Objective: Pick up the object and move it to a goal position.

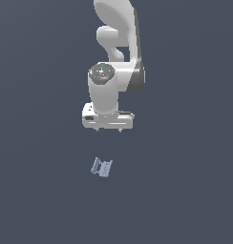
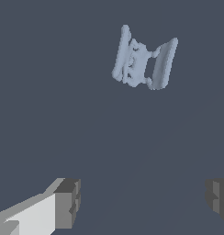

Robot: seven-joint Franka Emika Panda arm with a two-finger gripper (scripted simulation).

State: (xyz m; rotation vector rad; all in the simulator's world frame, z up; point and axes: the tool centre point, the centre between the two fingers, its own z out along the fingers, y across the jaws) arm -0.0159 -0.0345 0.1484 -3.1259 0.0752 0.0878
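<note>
The object (image 1: 101, 167) is a tiny pale blue-grey angular piece with ridged, bracket-like sides. It lies on the dark grey floor below the arm in the exterior view. It also shows in the wrist view (image 2: 144, 59), ahead of the fingers and apart from them. My gripper (image 1: 109, 129) hangs above the floor, pointing down, well short of the object. In the wrist view the gripper (image 2: 143, 199) is open and empty, with its two grey fingertips (image 2: 68, 202) far apart.
The white arm (image 1: 116, 47) rises behind the gripper toward the top of the exterior view. The dark grey floor (image 1: 185, 190) spreads flat all around. No goal marker shows.
</note>
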